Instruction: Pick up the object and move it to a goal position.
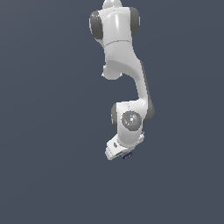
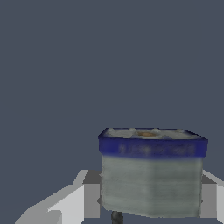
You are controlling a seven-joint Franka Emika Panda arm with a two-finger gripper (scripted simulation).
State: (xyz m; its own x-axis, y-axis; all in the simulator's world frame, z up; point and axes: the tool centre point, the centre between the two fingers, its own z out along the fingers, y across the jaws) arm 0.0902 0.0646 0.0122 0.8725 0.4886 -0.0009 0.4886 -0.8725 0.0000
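Basically, exterior view: plain dark grey-blue backdrop fills the left of the frame. Arm (image 1: 124, 78) hangs down through the centre, from the white shoulder joint at top centre to the wrist just below mid-frame. Gripper (image 1: 119, 153) sits at the arm's low end, tilted, pointing down and toward the exterior view's left. Object (image 1: 127, 155) shows only as a tiny dark blue speck touching the gripper's underside on its right; too small there to read any detail. Right of the frame is bare backdrop again.

Wrist view: left half is the same flat backdrop. At lower left, one white and grey finger (image 2: 72, 203) comes in from the frame's bottom edge. Object (image 2: 152, 171) fills the lower right-centre: grey-green ribbed body, dark blue rim band along its top, pale top face with a small orange mark, thin dark stub at its base. Second finger (image 2: 211, 197) is partly visible at the far lower right edge. Both fingers sit tight against the object's sides, so the gripper is clamped on it, object between the pads, upright in the frame.
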